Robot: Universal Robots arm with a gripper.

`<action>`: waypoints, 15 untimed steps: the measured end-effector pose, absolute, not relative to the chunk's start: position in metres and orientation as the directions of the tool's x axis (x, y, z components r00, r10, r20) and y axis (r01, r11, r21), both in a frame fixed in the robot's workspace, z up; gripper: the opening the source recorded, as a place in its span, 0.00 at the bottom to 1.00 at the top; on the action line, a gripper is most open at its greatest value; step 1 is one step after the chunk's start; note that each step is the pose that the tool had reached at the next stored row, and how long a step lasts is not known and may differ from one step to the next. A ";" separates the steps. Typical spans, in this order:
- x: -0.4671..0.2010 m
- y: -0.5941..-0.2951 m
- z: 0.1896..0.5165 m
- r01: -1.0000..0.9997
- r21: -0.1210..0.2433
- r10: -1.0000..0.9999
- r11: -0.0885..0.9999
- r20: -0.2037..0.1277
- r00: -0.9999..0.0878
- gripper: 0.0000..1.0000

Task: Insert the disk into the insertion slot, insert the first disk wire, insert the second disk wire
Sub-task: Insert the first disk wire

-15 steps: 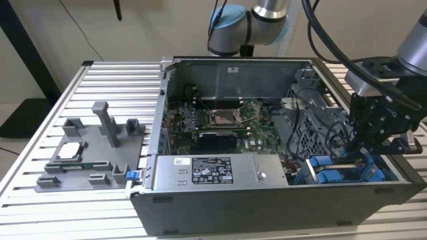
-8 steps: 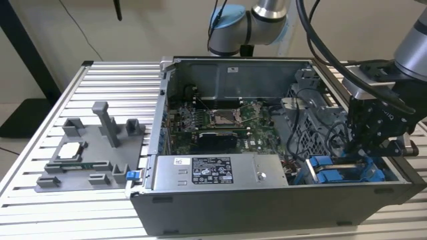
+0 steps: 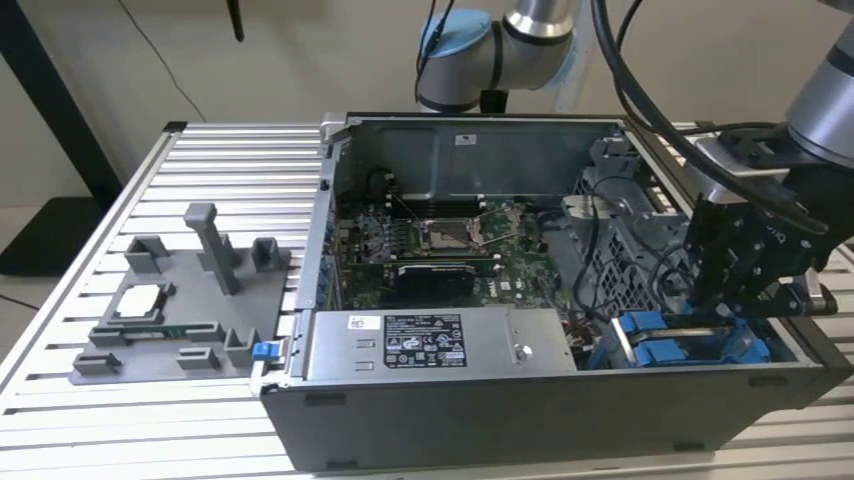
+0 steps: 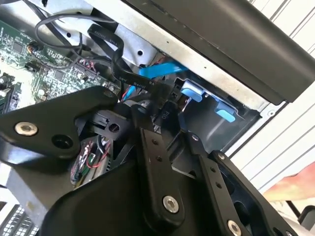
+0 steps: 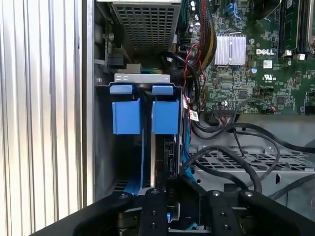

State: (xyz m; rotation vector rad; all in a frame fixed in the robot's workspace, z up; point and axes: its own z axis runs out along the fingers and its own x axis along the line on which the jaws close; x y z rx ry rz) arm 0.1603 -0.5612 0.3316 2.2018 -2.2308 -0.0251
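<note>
Gripper [image 3: 731, 305] is open by a black rectangular plug [image 4: 165, 114] at the blue-framed disk [image 5: 165, 117]. Disk sits in the metal slot [image 3: 603, 345], at 4 o'clock in the case [image 3: 534, 425].

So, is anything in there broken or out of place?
Nothing looks broken or spilled. The untidiest bit is the loose black cables sprawled over the perforated metal inside the open computer case, next to where the gripper reaches in by the blue tabs.
</note>
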 end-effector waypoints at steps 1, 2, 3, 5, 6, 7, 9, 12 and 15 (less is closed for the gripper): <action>0.160 -0.561 0.333 -1.000 0.016 -1.000 0.013 -0.007 -0.013 1.00; 0.160 -0.561 0.334 -1.000 0.016 -1.000 0.013 -0.006 -0.013 1.00; 0.160 -0.561 0.336 -1.000 0.016 -1.000 0.013 -0.006 -0.013 1.00; 0.160 -0.561 0.340 -1.000 0.016 -1.000 0.013 -0.006 -0.013 1.00; 0.160 -0.561 0.343 -1.000 0.016 -1.000 0.013 -0.006 -0.013 1.00; 0.160 -0.561 0.346 -1.000 0.016 -1.000 0.013 -0.006 -0.013 1.00; 0.160 -0.561 0.351 -1.000 0.016 -1.000 0.013 -0.006 -0.013 1.00; 0.160 -0.561 0.358 -1.000 0.016 -1.000 0.013 -0.006 -0.013 1.00; 0.160 -0.561 0.364 -1.000 0.016 -1.000 0.013 -0.006 -0.013 1.00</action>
